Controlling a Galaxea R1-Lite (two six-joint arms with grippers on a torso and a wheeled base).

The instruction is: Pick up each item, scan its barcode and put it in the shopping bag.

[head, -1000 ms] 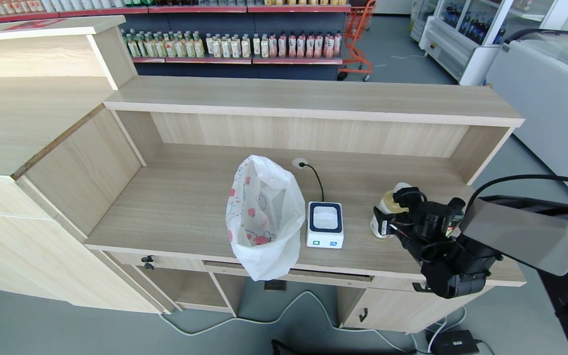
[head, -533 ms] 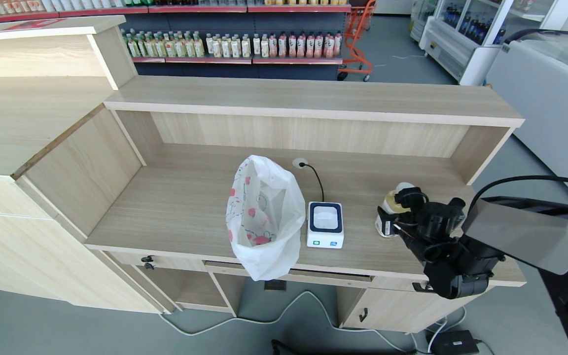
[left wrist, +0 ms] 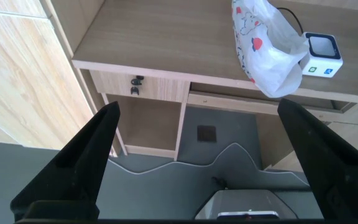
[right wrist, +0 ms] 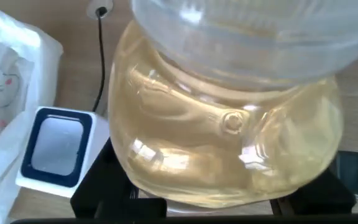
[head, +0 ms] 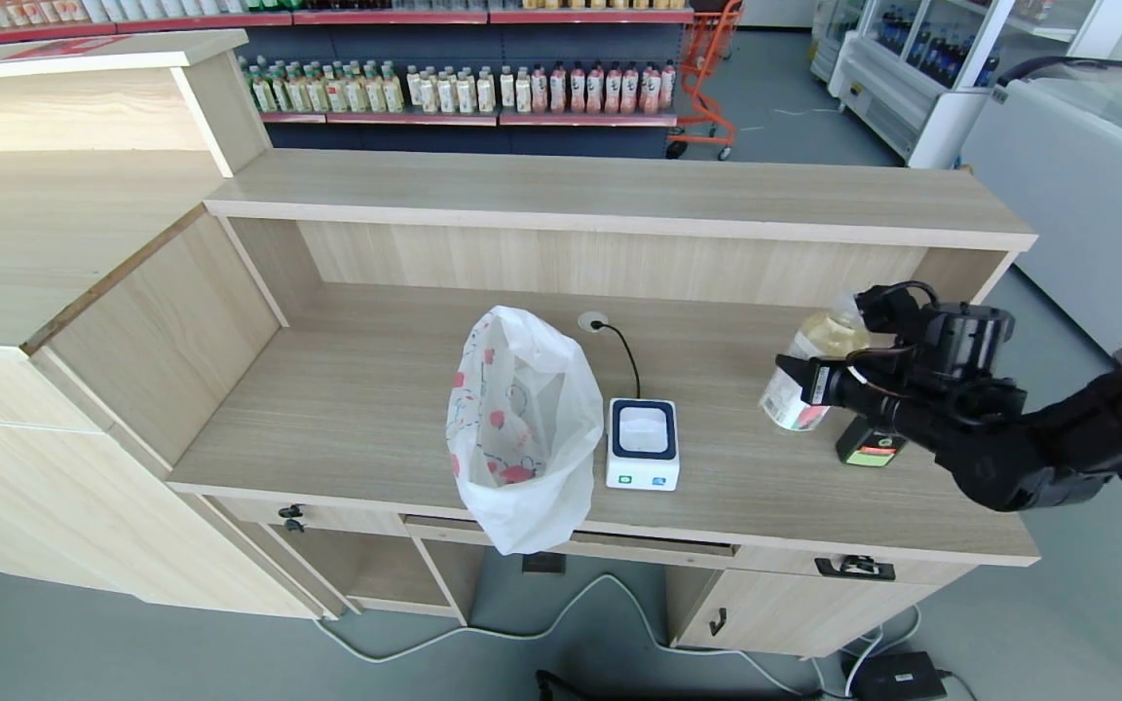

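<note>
Far left, the left gripper (left wrist: 197, 106) hangs out in front of the counter (head: 356, 409), aimed down at the floor by the drawers, fingers spread wide with nothing between them. Moving along the wood top, the shopping bag (head: 522, 428) sits at the front edge: white plastic with red prints, mouth open and facing up, its bottom drooping over the lip of the counter. Just beside it on the right is the scanner (head: 642, 443), a small white box with a dark-framed window facing up and a black cable (head: 625, 352) running back to a hole in the counter. Further right, well apart from the scanner, the right gripper (head: 829, 341) has its fingers clamped on the bottle (head: 807, 375), a clear plastic one with pale yellow liquid and a white and red label. It's tilted and looks lifted off the countertop. From the right wrist cam the bottle (right wrist: 229, 137) is right up close, with the scanner (right wrist: 55, 152) and the edge of the bag (right wrist: 5, 93) to its left
</note>
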